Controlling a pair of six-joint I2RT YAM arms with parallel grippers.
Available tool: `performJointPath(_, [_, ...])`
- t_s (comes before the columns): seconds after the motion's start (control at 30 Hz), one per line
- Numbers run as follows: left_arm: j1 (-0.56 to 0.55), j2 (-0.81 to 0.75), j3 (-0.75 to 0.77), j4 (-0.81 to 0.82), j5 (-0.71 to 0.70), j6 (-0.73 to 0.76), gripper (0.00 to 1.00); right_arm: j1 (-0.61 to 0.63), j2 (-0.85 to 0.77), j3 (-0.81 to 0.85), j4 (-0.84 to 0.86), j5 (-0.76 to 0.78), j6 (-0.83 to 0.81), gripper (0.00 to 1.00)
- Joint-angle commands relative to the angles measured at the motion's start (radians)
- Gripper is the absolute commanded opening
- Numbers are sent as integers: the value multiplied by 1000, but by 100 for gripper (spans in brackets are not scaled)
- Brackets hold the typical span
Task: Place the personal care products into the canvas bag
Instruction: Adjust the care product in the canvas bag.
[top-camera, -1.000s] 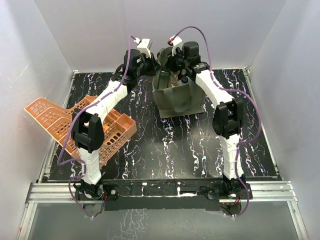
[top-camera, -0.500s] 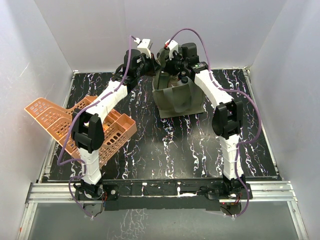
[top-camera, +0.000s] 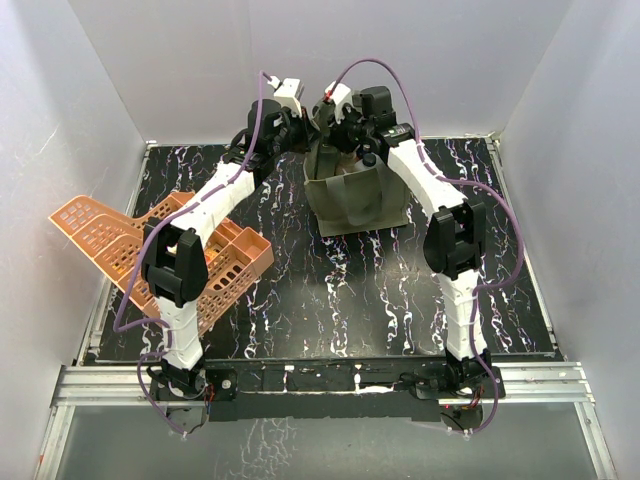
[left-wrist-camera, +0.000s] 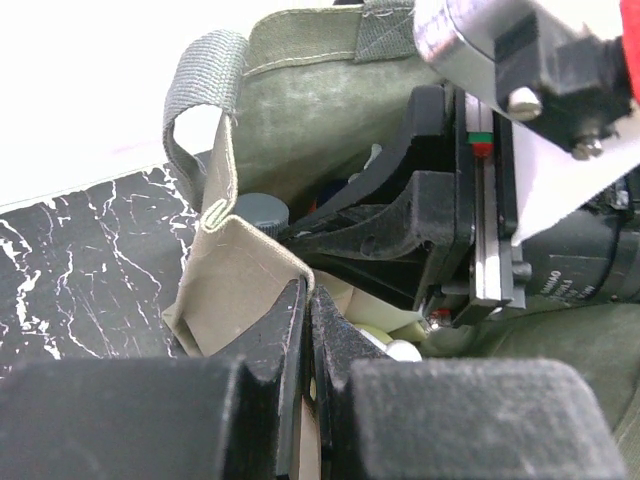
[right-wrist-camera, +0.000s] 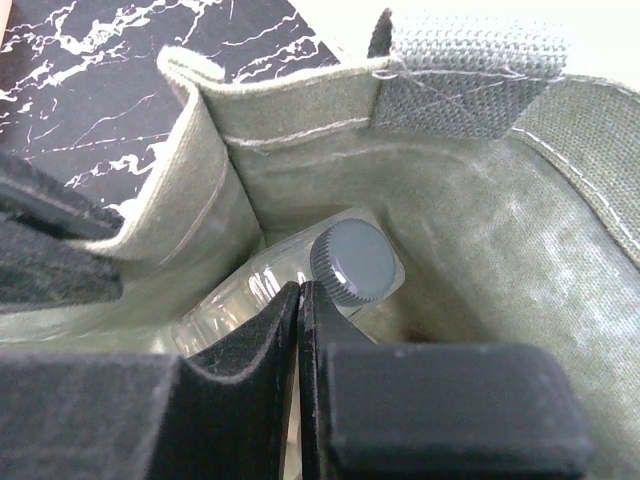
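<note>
Right fingers (right-wrist-camera: 258, 352) just clenched empty over the olive-green canvas bag (top-camera: 352, 202), counter's (top-camera: 330, 290) 12 o'clock; clear dark-capped bottle (right-wrist-camera: 350, 262) lies inside, likely delivered. Left fingers (left-wrist-camera: 278, 338) pinch its rim.

a lab test cell: plain white walls (top-camera: 90, 100) enclose a black marbled table (top-camera: 330, 300).

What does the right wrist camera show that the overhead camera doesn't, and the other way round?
Only the right wrist view: a clear bottle with a dark cap, lying tilted inside the bag, just beyond the closed fingertips of the right gripper. Only the overhead view: the orange baskets at the left, and both arms from base to wrist. Both views show the green bag, the right gripper at its opening, and the black marbled table.
</note>
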Motion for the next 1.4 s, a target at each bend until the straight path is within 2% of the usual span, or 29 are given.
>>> performJointPath(0.0, [-11,-122,33,86,-55,-10,0,27,-10,-47,-254,-31,-24,8])
performJointPath(0.13, [-10,-107,69,72,-113,-12,0,35,-13,-77,-289,-50,-29,8])
performJointPath(0.33, [-10,-110,65,78,-99,-17,0,43,-21,-128,-287,-71,-20,8])
performJointPath(0.57, [-10,-125,36,79,-109,-10,0,25,-26,-24,-207,-107,31,9])
performJointPath(0.73, [-9,-133,24,79,-117,-3,0,-6,-46,59,-69,-144,137,18])
performJointPath(0.9, [-9,-141,14,78,-119,3,0,-11,-77,69,82,-110,202,27])
performJointPath(1.13, [-10,-143,4,89,-111,7,0,-13,-57,88,164,43,205,38])
performJointPath(1.37, [-10,-137,8,92,-97,16,0,-13,-14,88,205,93,223,48])
